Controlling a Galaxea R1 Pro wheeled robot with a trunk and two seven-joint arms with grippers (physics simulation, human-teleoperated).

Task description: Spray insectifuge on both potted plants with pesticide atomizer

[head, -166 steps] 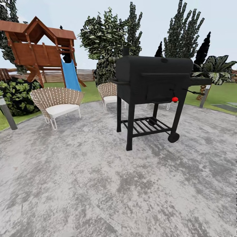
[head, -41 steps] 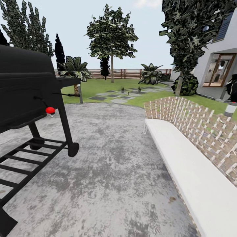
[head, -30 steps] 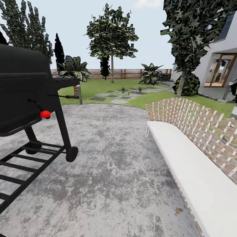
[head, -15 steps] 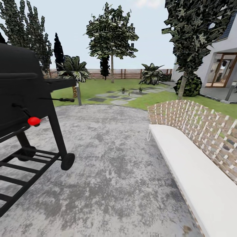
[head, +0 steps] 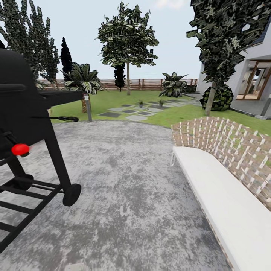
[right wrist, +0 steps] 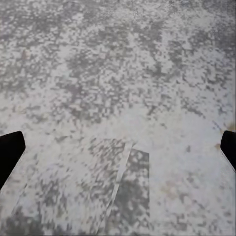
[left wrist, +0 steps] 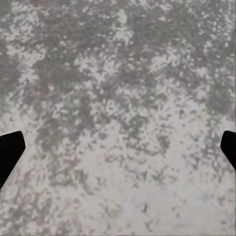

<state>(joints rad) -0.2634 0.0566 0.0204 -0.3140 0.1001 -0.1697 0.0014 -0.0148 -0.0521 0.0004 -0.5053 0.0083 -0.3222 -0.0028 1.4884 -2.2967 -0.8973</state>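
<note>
Pesticide atomizer, the slim dark spray bottle, cannot be made out at this moment; it is too small or hidden, so I cannot tell where it lies. The two small potted plants with green leaves in little grey pots stand far ahead of both claws, among the flat grey stepping stones on the green lawn of the garden. The left claw and the right claw both hang released, fingers wide apart and holding nothing, above the mottled grey stone patio. I judge the step in hand is the approach. The next move calls for driving forward between the black metal barbecue grill and the long white-cushioned woven bench, without touching them.
</note>
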